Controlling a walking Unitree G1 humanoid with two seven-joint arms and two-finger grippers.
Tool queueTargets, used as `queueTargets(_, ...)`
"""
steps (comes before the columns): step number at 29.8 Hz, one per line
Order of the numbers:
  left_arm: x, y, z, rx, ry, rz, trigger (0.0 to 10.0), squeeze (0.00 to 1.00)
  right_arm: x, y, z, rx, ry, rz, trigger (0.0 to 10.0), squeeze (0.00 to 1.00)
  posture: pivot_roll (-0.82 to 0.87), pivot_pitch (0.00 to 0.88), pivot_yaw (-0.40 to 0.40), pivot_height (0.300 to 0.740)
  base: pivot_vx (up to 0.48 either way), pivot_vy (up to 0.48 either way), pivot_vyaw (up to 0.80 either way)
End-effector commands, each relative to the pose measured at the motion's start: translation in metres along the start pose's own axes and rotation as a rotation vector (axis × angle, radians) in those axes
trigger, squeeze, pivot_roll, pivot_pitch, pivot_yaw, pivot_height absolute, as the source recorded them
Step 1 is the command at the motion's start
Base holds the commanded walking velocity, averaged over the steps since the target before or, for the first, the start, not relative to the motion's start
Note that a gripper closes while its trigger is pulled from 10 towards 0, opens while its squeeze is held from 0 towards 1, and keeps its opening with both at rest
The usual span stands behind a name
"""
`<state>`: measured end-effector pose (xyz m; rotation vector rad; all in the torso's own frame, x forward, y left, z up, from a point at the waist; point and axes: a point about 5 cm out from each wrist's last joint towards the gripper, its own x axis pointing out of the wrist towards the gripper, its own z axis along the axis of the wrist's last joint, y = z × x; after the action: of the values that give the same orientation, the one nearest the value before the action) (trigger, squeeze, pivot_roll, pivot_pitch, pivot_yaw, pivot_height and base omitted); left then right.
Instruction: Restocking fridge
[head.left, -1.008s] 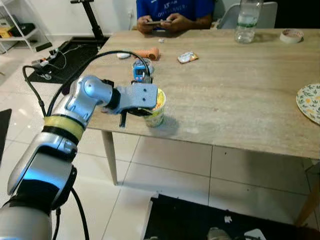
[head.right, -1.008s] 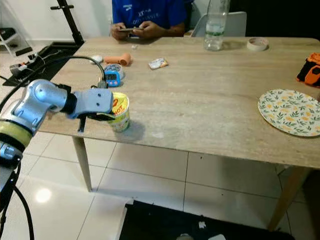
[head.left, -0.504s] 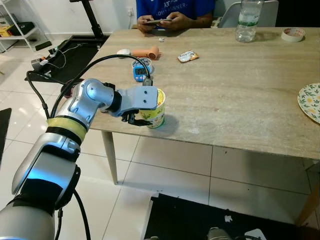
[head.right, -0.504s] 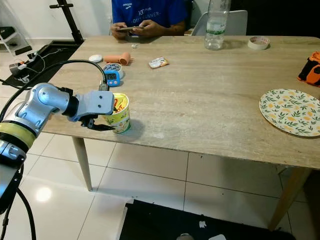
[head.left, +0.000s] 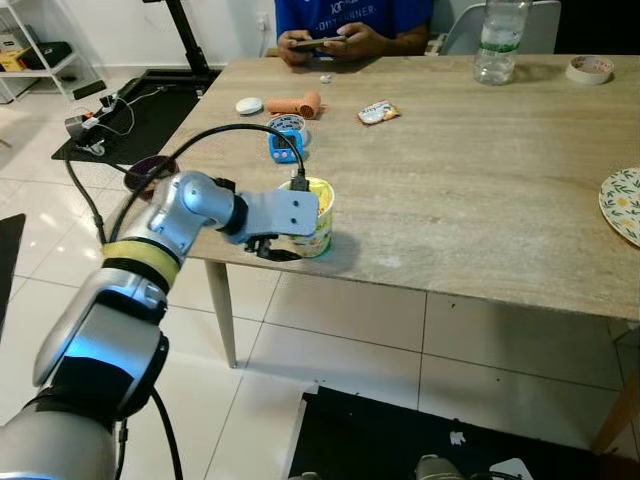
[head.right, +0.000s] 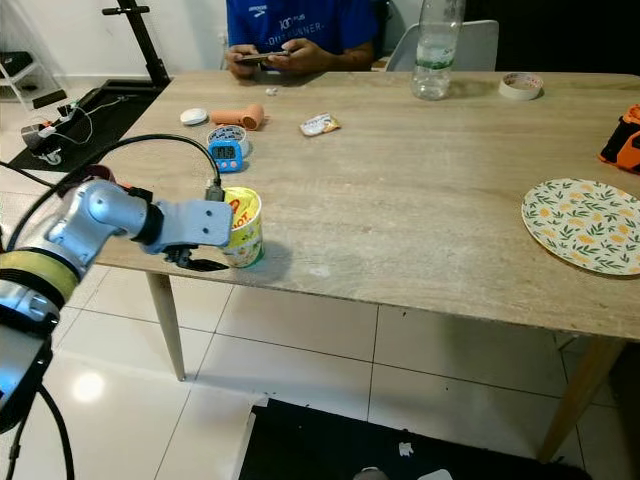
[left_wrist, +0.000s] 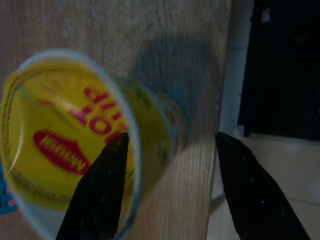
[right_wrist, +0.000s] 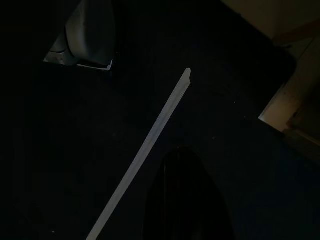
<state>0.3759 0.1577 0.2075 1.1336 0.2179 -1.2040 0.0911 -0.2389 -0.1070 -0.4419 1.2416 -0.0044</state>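
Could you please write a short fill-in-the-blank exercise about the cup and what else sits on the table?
1. The left gripper has its two black fingers spread, one of them over the yellow ____ cup, near the table edge.
2. Just beyond the cup sits a small ____ timer.
3. The floral plate lies toward the robot's ____ side.
4. Across the table, a person holds a ____.

Missing words: noodle; blue; right; phone

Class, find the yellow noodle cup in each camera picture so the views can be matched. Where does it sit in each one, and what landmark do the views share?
Left eye view: noodle cup at the table's near edge, left of centre.
Right eye view: noodle cup, further left in the picture.
Left wrist view: cup at the left, partly behind the left finger.
Right wrist view: too dark to make out the cup.
Shared landmark: the blue timer just behind the cup.
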Motion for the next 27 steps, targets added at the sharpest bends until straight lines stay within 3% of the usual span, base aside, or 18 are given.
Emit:
queueTargets(1, 0.003, -0.001, 0.0, -0.009, -0.01, -0.003, 10.0, 0.0, -0.002, 0.01, -0.01, -0.001, 0.033, 0.026, 10.0, 0.0, -0.05, 0.131, 0.116, 0.74, 0.0, 0.0, 0.0)
queueTargets(2, 0.005, -0.003, 0.0, -0.014, -0.016, -0.016, 0.9, 0.0, -0.002, 0.01, -0.01, 0.0, 0.033, 0.025, 10.0, 0.0, -0.05, 0.131, 0.116, 0.74, 0.0, 0.0, 0.0)
queueTargets(3, 0.006, -0.006, -0.001, -0.016, -0.018, -0.034, 0.0, 0.0, -0.002, 0.01, -0.01, 0.0, 0.032, 0.025, 10.0, 0.0, -0.05, 0.131, 0.116, 0.74, 0.0, 0.0, 0.0)
queueTargets(11, 0.011, -0.01, -0.002, 0.0, -0.009, -0.06, 0.0, 0.0, -0.002, 0.01, -0.009, 0.005, 0.029, 0.024, 10.0, 0.0, -0.06, 0.125, 0.115, 0.74, 0.0, 0.0, 0.0)
queueTargets(22, 0.006, -0.012, -0.003, 0.024, -0.001, -0.097, 0.0, 0.0, -0.001, 0.01, -0.006, 0.004, 0.024, 0.025, 10.0, 0.0, -0.05, 0.112, 0.113, 0.74, 0.0, 0.0, 0.0)
queueTargets(27, -0.01, -0.015, 0.015, 0.057, -0.111, -0.208, 0.0, 0.0, 0.0, 0.01, 0.0, -0.003, 0.014, 0.027, 10.0, 0.0, -0.04, 0.091, 0.11, 0.74, 0.0, 0.0, 0.0)
